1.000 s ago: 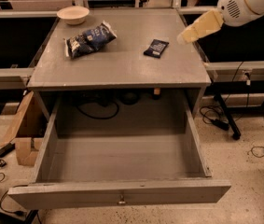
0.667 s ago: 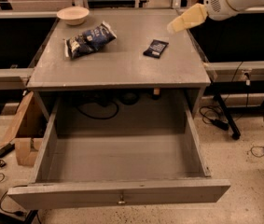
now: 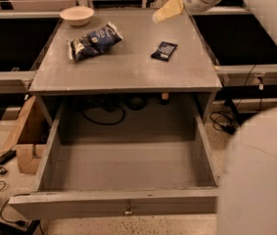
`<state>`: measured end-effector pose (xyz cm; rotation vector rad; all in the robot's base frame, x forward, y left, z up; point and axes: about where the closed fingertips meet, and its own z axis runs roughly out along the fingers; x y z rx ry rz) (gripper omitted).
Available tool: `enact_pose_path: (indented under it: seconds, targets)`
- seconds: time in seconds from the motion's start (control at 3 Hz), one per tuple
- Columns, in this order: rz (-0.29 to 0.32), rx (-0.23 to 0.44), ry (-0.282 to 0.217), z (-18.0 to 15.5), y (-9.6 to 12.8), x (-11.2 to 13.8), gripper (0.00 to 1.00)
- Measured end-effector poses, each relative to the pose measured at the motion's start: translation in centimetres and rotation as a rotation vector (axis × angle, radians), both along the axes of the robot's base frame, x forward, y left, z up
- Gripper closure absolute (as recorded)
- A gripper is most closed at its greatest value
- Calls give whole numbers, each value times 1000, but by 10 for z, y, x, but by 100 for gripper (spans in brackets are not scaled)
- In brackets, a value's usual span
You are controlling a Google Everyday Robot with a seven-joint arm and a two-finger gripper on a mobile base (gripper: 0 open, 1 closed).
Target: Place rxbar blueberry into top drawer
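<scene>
While claw (image 3: 166,10) hovers beyond rxbar blueberry (image 3: 164,51), apart, print unreadable

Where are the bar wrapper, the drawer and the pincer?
Flat dark navy bar wrapper (image 3: 164,51): camera view, its middle.
Grey wooden drawer (image 3: 69,205): camera view, front panel.
Yellowish pincer (image 3: 158,16): camera view, its tip, above table (image 3: 128,75).

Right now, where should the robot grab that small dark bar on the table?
Likely from straight above, closing across the narrow width of the rxbar blueberry at its middle. It lies flat and skewed on the table, too thin to take sideways. The gripper hovers over the table beyond it.
</scene>
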<state>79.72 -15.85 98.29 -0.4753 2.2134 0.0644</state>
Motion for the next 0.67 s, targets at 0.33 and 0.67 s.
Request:
enact_pose_path:
  seconds: [0.33, 0.67]
  targets:
    - [-177, 6, 81, -26, 11, 41, 0]
    - [-184, 21, 81, -26, 10, 40, 0]
